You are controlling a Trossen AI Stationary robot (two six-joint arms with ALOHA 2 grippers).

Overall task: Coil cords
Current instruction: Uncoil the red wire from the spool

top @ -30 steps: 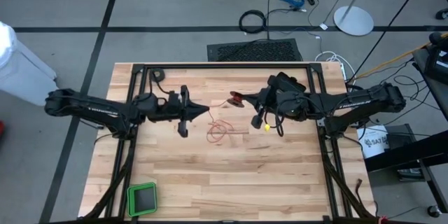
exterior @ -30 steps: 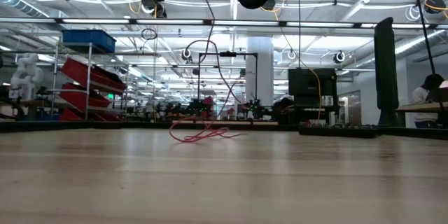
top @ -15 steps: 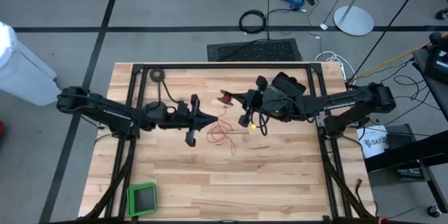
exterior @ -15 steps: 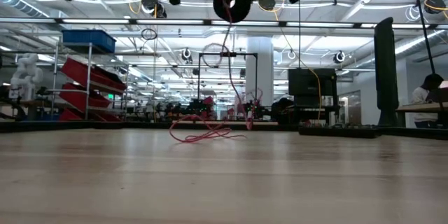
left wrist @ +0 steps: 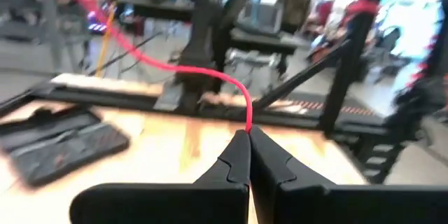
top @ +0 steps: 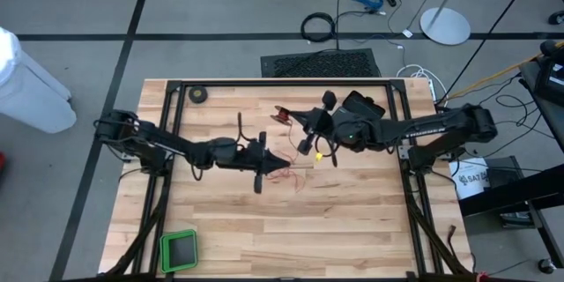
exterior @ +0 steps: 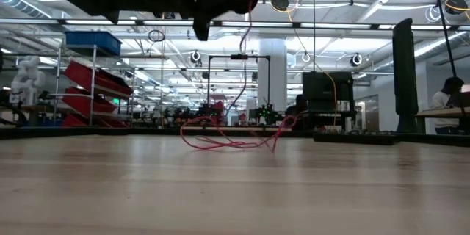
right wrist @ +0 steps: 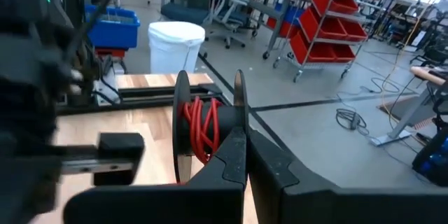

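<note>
High view, left to right: green-rimmed tray (top: 179,250) at lower left of the table (top: 352,220); black tape roll (top: 199,95) near the upper left corner. Left arm stretched rightward across mid-frame, left gripper (top: 284,160) just left of centre, fingers pressed together on the red wire (top: 291,173), loose tangle of it lying on the wood right beside the tips. Up and slightly right, small black reel (top: 280,114) at upper centre, clamped at the tip of the right gripper (top: 289,115), right arm reaching in from the right edge. Low view: left gripper dark and raised at upper left to centre, red wire (exterior: 233,141) dropping from the top of the frame to a loose pile on the tabletop near centre. Left wrist view: fingertips (left wrist: 240,155) closed at lower centre, red wire (left wrist: 175,68) rising from them and arcing to the upper left. Right wrist view: reel (right wrist: 208,127) at centre, red turns wound between its two flanges, pinched by the closed fingers (right wrist: 236,155).
</note>
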